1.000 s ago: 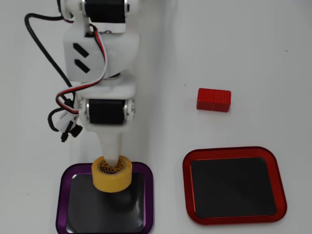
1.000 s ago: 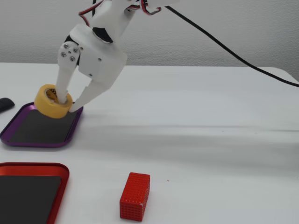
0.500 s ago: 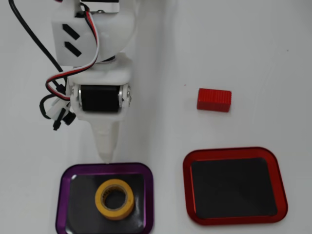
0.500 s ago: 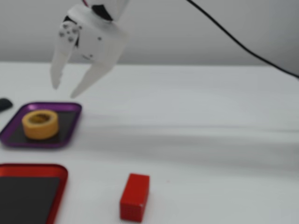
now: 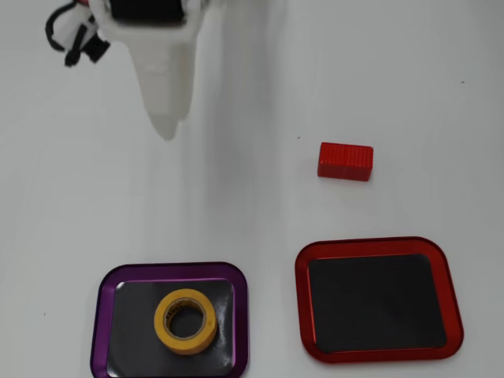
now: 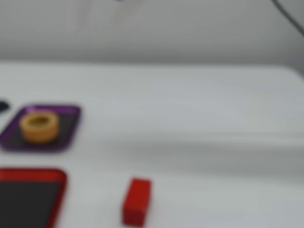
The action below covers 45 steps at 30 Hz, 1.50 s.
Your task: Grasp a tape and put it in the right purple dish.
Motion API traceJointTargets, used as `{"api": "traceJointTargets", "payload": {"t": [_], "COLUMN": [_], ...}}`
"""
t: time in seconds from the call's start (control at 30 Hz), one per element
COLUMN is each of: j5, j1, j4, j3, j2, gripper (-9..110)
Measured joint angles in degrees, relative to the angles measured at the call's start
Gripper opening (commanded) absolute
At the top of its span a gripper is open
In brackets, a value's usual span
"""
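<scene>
The yellow tape roll (image 5: 186, 321) lies flat inside the purple dish (image 5: 98, 323), on its black floor, at the lower left of the overhead view. The blurred fixed view shows the tape (image 6: 39, 126) in the purple dish (image 6: 71, 124) at the left. My white gripper (image 5: 166, 131) hangs at the top left of the overhead view, far from the dish. Its fingers look closed together into one tapered tip and hold nothing. The fixed view does not show the gripper clearly.
A red ribbed block (image 5: 345, 161) lies on the white table at centre right; it also shows in the fixed view (image 6: 137, 201). A larger red tray (image 5: 378, 246) with a black inside sits beside the purple dish, and its corner shows in the fixed view (image 6: 33, 172).
</scene>
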Motion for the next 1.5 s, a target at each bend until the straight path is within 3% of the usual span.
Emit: {"api": "traceJointTargets", "payload": {"t": [0.13,0.5,1.0,1.5], "j5": [5.01,5.45,3.43,2.72], "j1": [0.62,-0.18,-0.35,-0.35], "j4": [1.93,0.26,-27.69,-39.99], "j3": [5.98,41.40,98.26,135.18], "j2": [7.29,31.90,61.26,91.85], "gripper": [8,8,8,8]}}
